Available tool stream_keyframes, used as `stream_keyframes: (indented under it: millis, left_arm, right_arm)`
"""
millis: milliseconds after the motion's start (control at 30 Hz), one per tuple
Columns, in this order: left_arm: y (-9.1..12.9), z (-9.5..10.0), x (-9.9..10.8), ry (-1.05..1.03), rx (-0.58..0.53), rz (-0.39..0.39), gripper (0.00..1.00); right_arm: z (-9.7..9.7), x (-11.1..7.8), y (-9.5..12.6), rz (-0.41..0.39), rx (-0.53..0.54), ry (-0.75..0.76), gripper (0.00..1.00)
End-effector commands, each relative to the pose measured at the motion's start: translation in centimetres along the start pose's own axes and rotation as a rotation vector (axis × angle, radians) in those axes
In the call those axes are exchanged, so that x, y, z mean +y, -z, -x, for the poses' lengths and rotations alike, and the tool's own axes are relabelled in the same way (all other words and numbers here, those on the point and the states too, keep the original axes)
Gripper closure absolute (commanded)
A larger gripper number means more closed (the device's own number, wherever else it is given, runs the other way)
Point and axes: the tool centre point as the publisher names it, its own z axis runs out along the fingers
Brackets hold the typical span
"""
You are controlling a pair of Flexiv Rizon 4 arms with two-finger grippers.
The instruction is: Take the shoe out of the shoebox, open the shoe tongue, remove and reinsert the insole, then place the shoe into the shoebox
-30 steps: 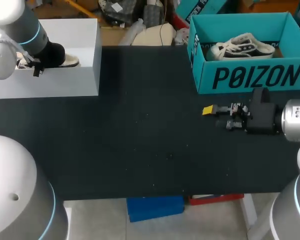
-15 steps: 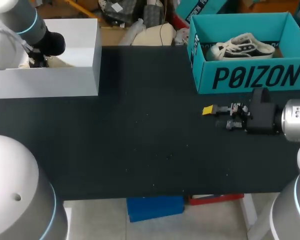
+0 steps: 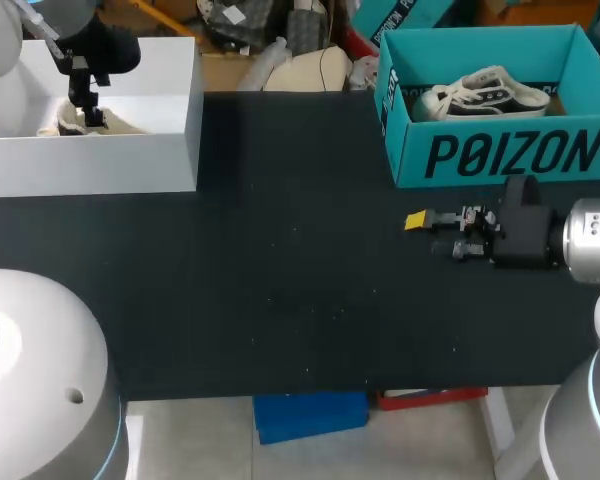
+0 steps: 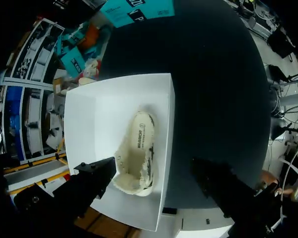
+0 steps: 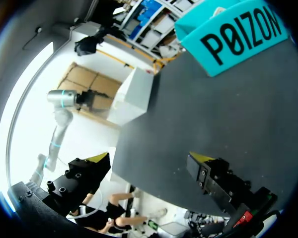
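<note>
**Item 1: left fingers** [image 3: 88, 112]. Mine, hanging over the white shoebox [image 3: 100, 160]. In the left wrist view they are spread wide with nothing between them. They are released and empty.

**Item 2: shoe** [image 4: 139, 148]. Cream and fleecy, lying flat on the floor of the white shoebox with its opening facing up. It rests close to the wall nearest the middle of the tabletop [image 3: 280, 270]. From the left wrist it sits under and ahead of my spread fingers, apart from both. In the head view only a strip of it shows beside my wrist.

**Item 3: right fingers** [image 3: 440, 232]. Mine, low over the tabletop just in front of the teal box [image 3: 500, 155], pointing toward the middle. In the right wrist view the two yellow tips stand well apart with only bare tabletop between them. They are released.

**Item 4: sneaker** [image 3: 485, 92]. White with dark trim, lying inside the teal box and untouched by either arm.

**Step in hand (judged).** The last one, placing the shoe into the shoebox. The shoe is already in the box and let go. The tongue and insole work is all done.

**Next move calls for (judged).**
- Raise the left fingers up and away from the shoe's collar.
- Stay clear of the near wall while rising.
- Clench on the soft upper firmly enough that it does not slip.
- Lift the empty fingers above the rim before moving toward the open tabletop.
</note>
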Motion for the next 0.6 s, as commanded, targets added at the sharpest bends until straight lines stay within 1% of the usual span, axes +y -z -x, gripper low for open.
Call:
stream_keyframes:
  millis: [33, 100, 167, 333, 500, 600]
  left_arm:
    - [3.2, -3.0, -1.7, 0.074, 0.026, 0.026, 0.0]
    - [3.2, -4.3, -2.4, 0.13, 0.046, 0.022, 0.0]
    - [3.2, -5.3, -2.9, 0.2, 0.069, 0.02, 0.0]
    - [3.6, -7.3, -4.4, 0.296, 0.091, 0.023, 0.0]
    - [3.0, -9.1, -4.9, 0.414, 0.109, 0.056, 0.0]
    - [2.9, -9.7, -4.9, 0.452, 0.119, 0.054, 0.0]
  right_arm:
    - [0.0, 0.1, -0.1, -0.002, -0.001, -0.001, 0.0]
    - [0.0, 0.1, -0.1, -0.002, -0.001, -0.001, 0.0]
    - [0.0, 0.1, -0.1, -0.002, -0.001, -0.001, 0.0]
    - [0.0, 0.1, -0.1, -0.002, -0.001, -0.001, 0.0]
    - [0.0, 0.1, -0.1, -0.002, -0.001, -0.001, 0.0]
    - [0.0, 0.1, -0.1, -0.002, -0.001, -0.001, 0.0]
